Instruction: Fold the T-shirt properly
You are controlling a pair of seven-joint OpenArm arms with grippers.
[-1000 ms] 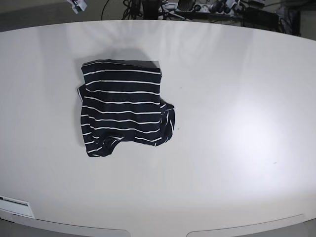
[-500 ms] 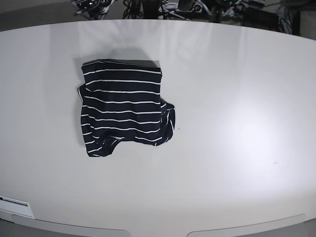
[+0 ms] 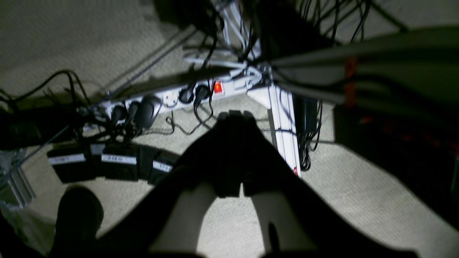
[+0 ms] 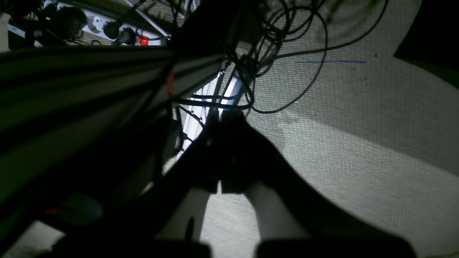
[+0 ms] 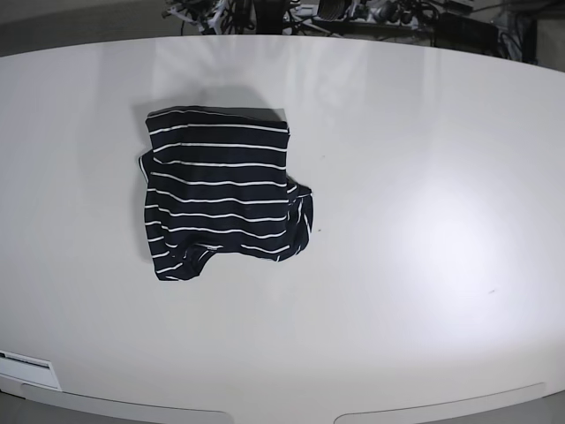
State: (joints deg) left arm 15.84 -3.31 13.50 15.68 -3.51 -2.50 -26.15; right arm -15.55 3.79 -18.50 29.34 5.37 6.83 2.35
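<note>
Your left tool (image 3: 235,116) is closed, its two dark fingers pressed tip to tip with nothing between them. Your right tool (image 4: 227,116) is closed the same way and holds nothing. Both tools hang off the worktop, out over the carpet floor (image 4: 340,143), so you see only the right one's fingers in the base view, at its very top edge.

The biggest thing you see is the white worktop (image 5: 424,230). It is wide and rounded, and its far edge curves along the top of the base view. You have lots of bare room on it: the whole side on the right of the base view, and a broad strip along the near edge.

The T-shirt (image 5: 221,194) lies flat on the worktop, toward the left of the base view and a bit toward the far side. It is folded into a rough square, dark with thin white stripes. Its far edge is straight and neat. Its near edge is bumpy, with a loose bit sticking out at the lower right corner and a curl at the lower left. It sits well in from every worktop edge.

Under the tools, you can see a white power strip (image 3: 168,98) with a red light, and many black cables (image 4: 287,43) tangled on the floor.
</note>
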